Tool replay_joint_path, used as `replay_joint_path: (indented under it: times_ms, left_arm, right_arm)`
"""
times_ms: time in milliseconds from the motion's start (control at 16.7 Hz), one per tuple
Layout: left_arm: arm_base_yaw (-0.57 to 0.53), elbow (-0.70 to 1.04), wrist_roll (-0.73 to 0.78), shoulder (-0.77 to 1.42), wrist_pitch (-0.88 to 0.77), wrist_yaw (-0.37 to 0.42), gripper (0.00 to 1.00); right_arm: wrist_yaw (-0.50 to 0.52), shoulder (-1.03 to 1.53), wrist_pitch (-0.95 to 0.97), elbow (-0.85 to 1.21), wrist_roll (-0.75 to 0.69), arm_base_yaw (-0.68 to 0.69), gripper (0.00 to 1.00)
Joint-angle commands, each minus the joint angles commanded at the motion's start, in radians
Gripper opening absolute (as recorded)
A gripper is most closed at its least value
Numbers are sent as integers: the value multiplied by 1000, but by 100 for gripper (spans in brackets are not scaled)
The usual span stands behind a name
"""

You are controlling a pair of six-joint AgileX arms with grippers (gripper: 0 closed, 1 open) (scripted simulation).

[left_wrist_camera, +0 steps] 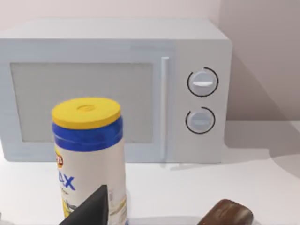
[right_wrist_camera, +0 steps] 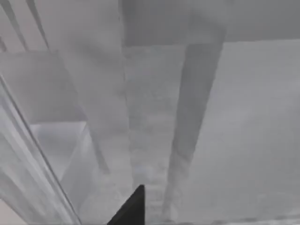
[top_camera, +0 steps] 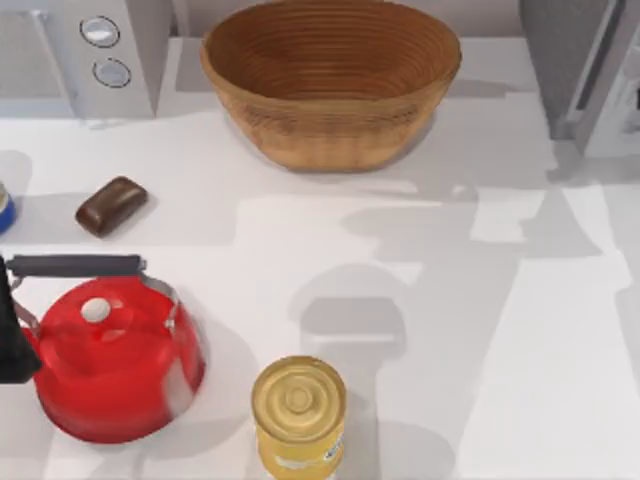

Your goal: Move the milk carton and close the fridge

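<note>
Jaws' state cannot be told — right gripper (right_wrist_camera: 132, 209) hangs close before the fridge (top_camera: 560, 50).

White tabletop (top_camera: 520, 330). Glossy red kettle (top_camera: 115, 365) with a black handle and white knob. Ribbed tan wicker basket (top_camera: 330, 85). Dark brown soap bar (top_camera: 110, 205). Yellow tin can (top_camera: 298, 415). Pale grey microwave (left_wrist_camera: 117, 89). White canister (left_wrist_camera: 89, 159) with yellow lid and blue band. Grey fridge (top_camera: 585, 70).

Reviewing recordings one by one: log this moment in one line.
fridge: top right, door ajar | left gripper: beside red kettle | right gripper: facing grey panels
</note>
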Motion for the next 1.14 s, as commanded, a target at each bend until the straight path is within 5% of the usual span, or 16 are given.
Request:
replay_joint_path:
  times_ms: [360,1140]
  left_arm:
    - [0,0,0,0,0,0,100]
    - [0,0,0,0,0,0,100]
  right_arm:
    - [6,35,-10,34,-5,-14,100]
    - [12,366,-95,450,-2,-12,100]
